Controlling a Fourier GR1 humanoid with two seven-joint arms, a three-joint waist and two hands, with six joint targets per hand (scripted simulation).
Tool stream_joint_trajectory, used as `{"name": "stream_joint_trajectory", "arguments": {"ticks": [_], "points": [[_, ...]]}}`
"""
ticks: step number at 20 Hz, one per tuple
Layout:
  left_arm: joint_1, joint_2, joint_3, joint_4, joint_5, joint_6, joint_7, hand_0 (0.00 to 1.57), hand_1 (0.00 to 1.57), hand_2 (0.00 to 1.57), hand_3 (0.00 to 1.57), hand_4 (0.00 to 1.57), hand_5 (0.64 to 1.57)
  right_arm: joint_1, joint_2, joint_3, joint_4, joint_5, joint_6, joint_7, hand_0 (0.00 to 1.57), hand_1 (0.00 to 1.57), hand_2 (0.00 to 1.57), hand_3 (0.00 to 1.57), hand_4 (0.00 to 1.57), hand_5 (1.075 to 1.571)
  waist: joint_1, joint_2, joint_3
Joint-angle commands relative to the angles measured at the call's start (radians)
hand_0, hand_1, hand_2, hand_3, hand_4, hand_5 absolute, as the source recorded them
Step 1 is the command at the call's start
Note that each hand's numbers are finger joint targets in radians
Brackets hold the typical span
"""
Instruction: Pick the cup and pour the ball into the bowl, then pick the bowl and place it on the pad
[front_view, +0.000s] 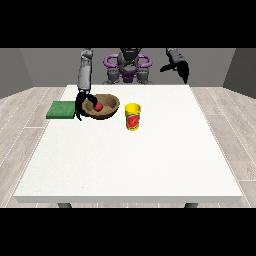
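A: On the white table (150, 165), far-left part, sits the brown bowl (111, 111), w/ a red ball (99, 106) inside it, near the rim on the view's left side.

B: What's around it?

A: Green pad (61, 110) lies just beside the bowl, at the table's left edge as the view shows it. Yellow cup (132, 117) w/ a red label stands upright to the bowl's right, near but apart from it. Can't see anything inside the cup from this angle; the ball is in the bowl.

B: Anything in the way?

A: Between bowl and pad there's only the hand at the view's left (81, 104). Its arm comes straight down from the shoulder, and the black fingers curl over the bowl's near-left rim, so it's grasping the bowl. The bowl looks tipped a bit, right side higher, but whether it's off the table or resting on it, I can't tell; it's small in the view.

B: And the other hand?

A: Hand at the view's right (178, 67) is up high, back by the robot's shoulder, well apart from cup, bowl and pad. Nothing in it. Fingers hang down and look relaxed, i.e. released.

B: Rest of the scene?

A: Robot's torso w/ purple rings sits behind the table's far edge. Wood-look floor (22, 120) all round, grey walls behind. Bowl isn't on the pad.
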Motion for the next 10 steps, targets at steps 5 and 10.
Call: {"name": "stream_joint_trajectory", "arguments": {"ticks": [5,10], "points": [[0.022,0.013,0.062,0.127,0.028,-0.005,-0.022,0.00,0.00,0.00,0.00,0.96,1.422,-0.047,-0.085,0.096,0.019,0.124,-0.140,0.427,1.57,1.57,1.57,0.95,0.87,1.567,-0.055,-0.106,0.0342],[0.144,0.048,0.125,0.242,0.081,-0.055,-0.066,0.00,0.00,0.00,0.00,1.00,1.411,-0.137,-0.129,0.187,-0.050,0.183,-0.083,0.727,1.57,1.57,1.57,0.89,0.81,1.565,-0.144,-0.284,0.0359]]}}
